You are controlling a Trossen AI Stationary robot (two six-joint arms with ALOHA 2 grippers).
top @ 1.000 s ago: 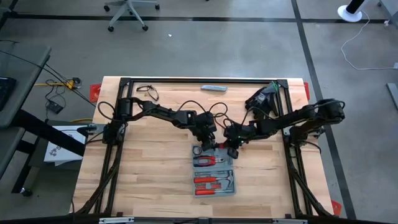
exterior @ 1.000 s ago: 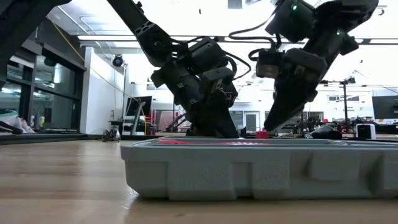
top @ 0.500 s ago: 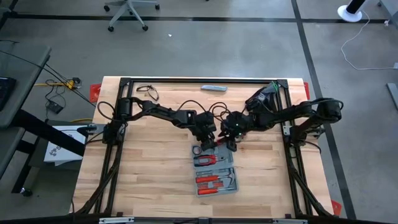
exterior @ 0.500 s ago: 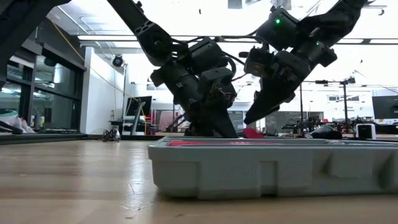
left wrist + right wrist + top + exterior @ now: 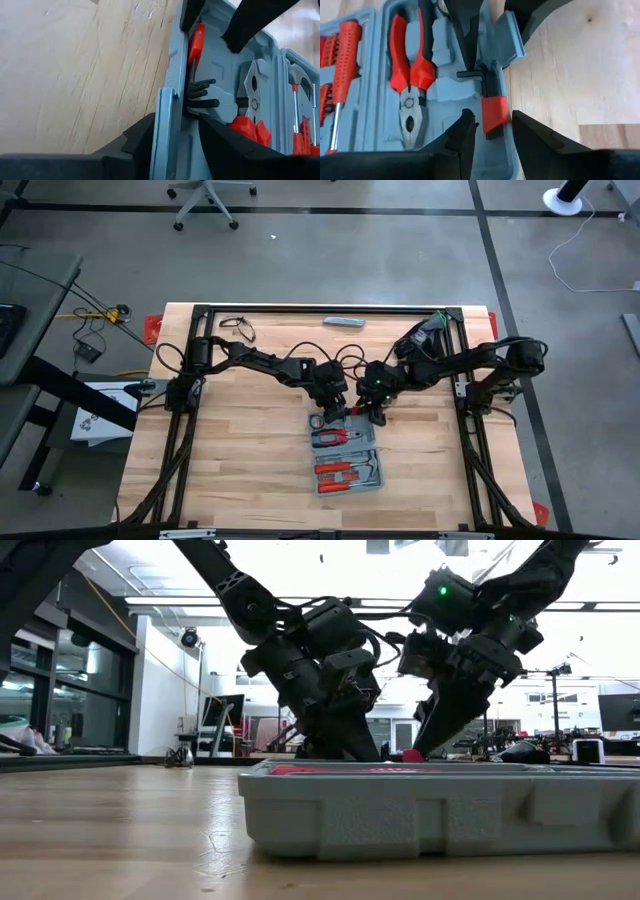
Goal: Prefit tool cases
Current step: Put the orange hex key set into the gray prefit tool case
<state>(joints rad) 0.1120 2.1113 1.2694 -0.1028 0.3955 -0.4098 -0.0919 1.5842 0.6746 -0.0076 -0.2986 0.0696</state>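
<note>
Centre frame, the left gripper (image 5: 172,132) straddles the tool case (image 5: 345,460) wall; the right gripper (image 5: 492,131), parted, should lower squarely over the hex-key holder (image 5: 493,111).

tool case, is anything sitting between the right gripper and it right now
Nothing visible does. The right gripper hangs directly over the far edge of the open tool case, its fingers straddling the red-capped hex key holder lying in its recess. The left gripper is already astride the case's wall beside it.

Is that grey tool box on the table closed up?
No, the tool case lies open, with red-handled pliers showing inside.
</note>
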